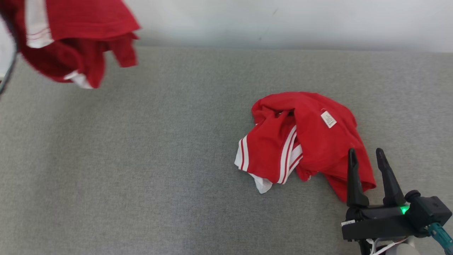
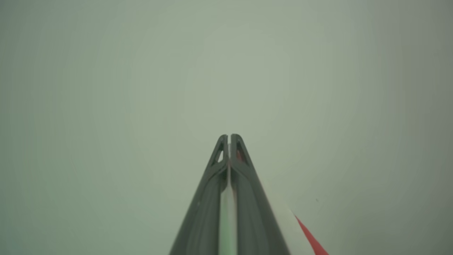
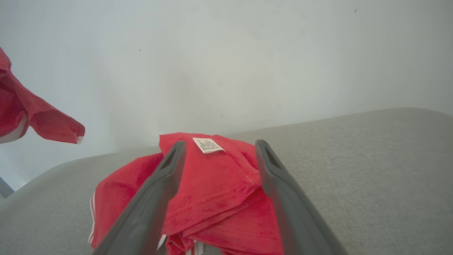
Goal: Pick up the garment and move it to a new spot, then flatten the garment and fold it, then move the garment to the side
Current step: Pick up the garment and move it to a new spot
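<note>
**A:** What's at the far left?

**B:** A hanging red garment [image 1: 78,39] with white bands. It is held up clear of the grey fabric surface [image 1: 159,159], in front of the pale wall [image 1: 283,21]. Its lowest folds dangle above the surface's far left corner.

**A:** What holds it?

**B:** The left gripper [image 2: 229,136]. In its wrist view the two dark fingers are pressed together on a strip of white cloth. A white and red edge of cloth runs down beside the right-hand finger.

**A:** And further right?

**B:** A crumpled red garment [image 1: 311,141] lies in a heap on the surface, right of the middle. White stripes show on its left side, and a small white label [image 1: 328,119] faces up near its top.

**A:** The right gripper?

**B:** The right gripper [image 1: 365,152] is at the lower right, fingers spread wide, gripping nothing. The tips are over the heap's lower right edge, but I can't tell whether they touch it. In its wrist view the label sits between the two fingers.
</note>
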Available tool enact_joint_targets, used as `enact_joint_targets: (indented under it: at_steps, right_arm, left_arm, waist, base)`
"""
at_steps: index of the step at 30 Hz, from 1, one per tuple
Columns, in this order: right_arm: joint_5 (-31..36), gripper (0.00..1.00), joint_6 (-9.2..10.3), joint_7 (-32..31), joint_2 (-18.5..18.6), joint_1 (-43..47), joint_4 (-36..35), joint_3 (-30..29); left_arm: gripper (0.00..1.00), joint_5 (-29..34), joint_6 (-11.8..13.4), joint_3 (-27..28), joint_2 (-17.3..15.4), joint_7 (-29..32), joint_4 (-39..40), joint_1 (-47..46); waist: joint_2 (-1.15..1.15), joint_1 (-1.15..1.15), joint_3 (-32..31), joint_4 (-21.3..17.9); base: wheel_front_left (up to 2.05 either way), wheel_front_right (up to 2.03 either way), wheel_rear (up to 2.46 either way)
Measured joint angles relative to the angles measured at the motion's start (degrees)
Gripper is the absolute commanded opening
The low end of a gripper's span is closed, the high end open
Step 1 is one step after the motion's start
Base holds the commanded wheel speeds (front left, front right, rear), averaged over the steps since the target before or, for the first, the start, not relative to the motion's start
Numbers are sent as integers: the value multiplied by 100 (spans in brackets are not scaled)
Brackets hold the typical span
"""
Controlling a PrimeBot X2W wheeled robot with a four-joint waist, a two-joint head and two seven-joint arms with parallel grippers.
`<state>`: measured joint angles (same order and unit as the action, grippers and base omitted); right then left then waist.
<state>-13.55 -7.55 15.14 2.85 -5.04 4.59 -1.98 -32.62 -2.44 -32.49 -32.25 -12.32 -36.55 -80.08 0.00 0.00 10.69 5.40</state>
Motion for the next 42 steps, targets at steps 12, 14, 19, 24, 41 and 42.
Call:
enact_joint_targets:
  at_steps: [12, 14, 19, 24, 41, 42]
  right_arm:
    - [335, 100, 0, 0, 2, -96, -326, -70]
    - [386, 100, 0, 0, 1, -118, -392, -55]
    - [509, 100, 0, 0, 26, -175, -553, -80]
    - [554, 100, 0, 0, 159, -213, -653, -73]
    - [569, 100, 0, 0, 268, -396, -708, 190]
    - [578, 100, 0, 0, 275, -402, -708, 192]
  left_arm:
    - [0, -266, 218, 382, -845, -79, -378, 728]
    - [0, -286, 221, 447, -980, -122, -474, 844]
    - [0, -487, 265, 643, -1048, -210, -616, 1218]
    - [0, -494, 296, 694, -925, -249, -708, 1591]
    - [0, -837, -109, 671, 279, -254, -2458, 2630]
    - [0, -838, -109, 679, 299, -254, -2542, 2632]
  waist:
    - [1, 1, 615, 417]
    - [1, 1, 720, 461]
    - [1, 1, 954, 564]
    - [1, 1, 1150, 668]
    - [0, 0, 1449, 286]
    - [0, 0, 1443, 279]
  base:
    - [0, 0, 0]
    - [0, 0, 0]
    - [0, 0, 0]
    - [0, 0, 0]
    - [0, 0, 0]
    - [0, 0, 0]
